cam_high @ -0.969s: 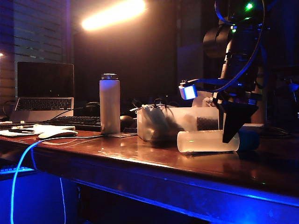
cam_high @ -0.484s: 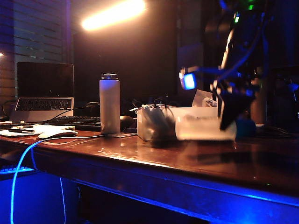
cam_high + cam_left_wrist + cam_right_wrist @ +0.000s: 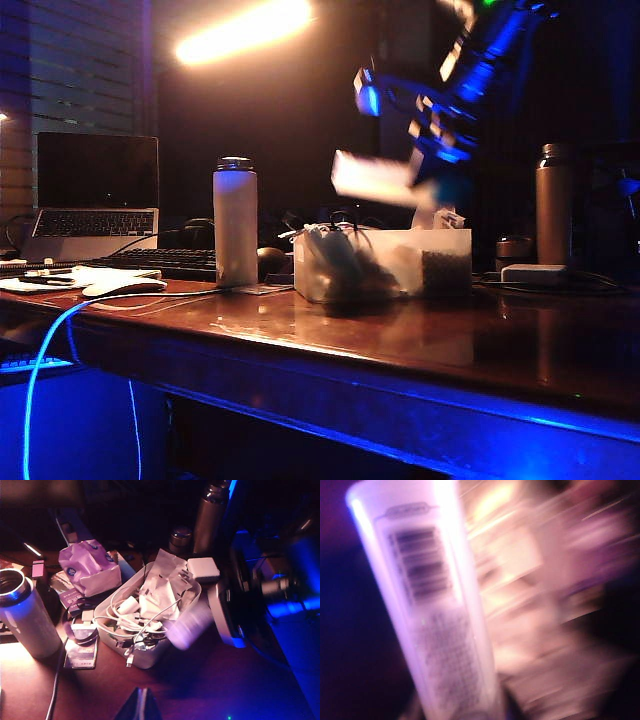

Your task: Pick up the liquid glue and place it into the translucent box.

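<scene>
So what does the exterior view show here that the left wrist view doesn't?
Only the exterior view shows the laptop and the keyboard; both show the right gripper carrying the liquid glue in the air above the translucent box. Only the left wrist view shows into the box: white cables and folded packets, plus the purple tissue pack beside it. Both show the box, the white flask and the brown bottle. The left gripper's tips are visible at the bottom of the left wrist view.

The whitish cylindrical glue bottle hangs above the frosted rectangular plastic box, apparently held by the right gripper. A tall white flask stands left of the box, a brown metal bottle right. The left gripper hovers near the box.
</scene>
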